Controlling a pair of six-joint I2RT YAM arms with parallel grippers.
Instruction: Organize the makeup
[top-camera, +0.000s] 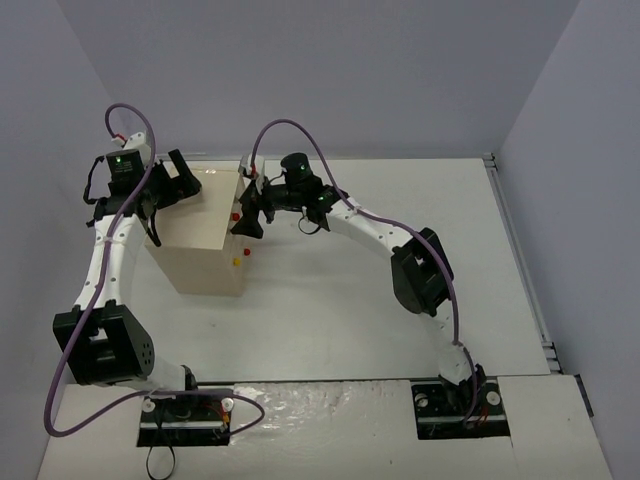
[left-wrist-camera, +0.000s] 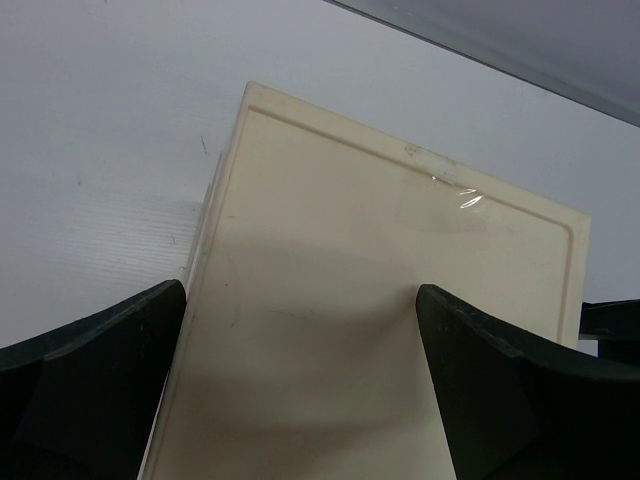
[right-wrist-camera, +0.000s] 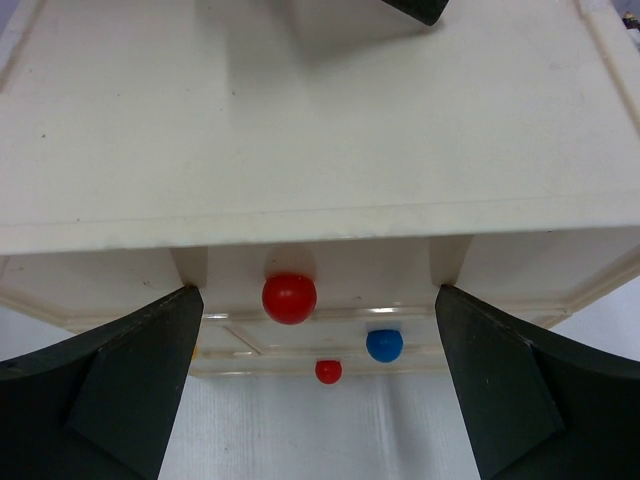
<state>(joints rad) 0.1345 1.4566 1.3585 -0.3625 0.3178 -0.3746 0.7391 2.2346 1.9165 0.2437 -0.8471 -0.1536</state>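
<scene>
— Makeup showed in none of the views. My guess was that it sat shut inside the box (top-camera: 205, 240), which stood on the table (top-camera: 350, 320). So there were no pieces to count.

— And the hands?

— Two, both spread, pinching nothing. The left hand (top-camera: 178, 182) hung over the box's top; whether it touched, I couldn't tell. The right hand (top-camera: 250, 212) was at the front, with the upper red knob (right-wrist-camera: 289, 297) between its fingers but not gripped.

— So a drawer was about to be opened?

— That was my reading. The next move called for pinching that knob and drawing straight out, with the left hand steadying the box.

— Knobs, counted?

— Four seen: the upper red knob, a lower red knob (right-wrist-camera: 328, 371), one blue knob (right-wrist-camera: 384, 345) and one yellow knob (top-camera: 236, 262).
</scene>
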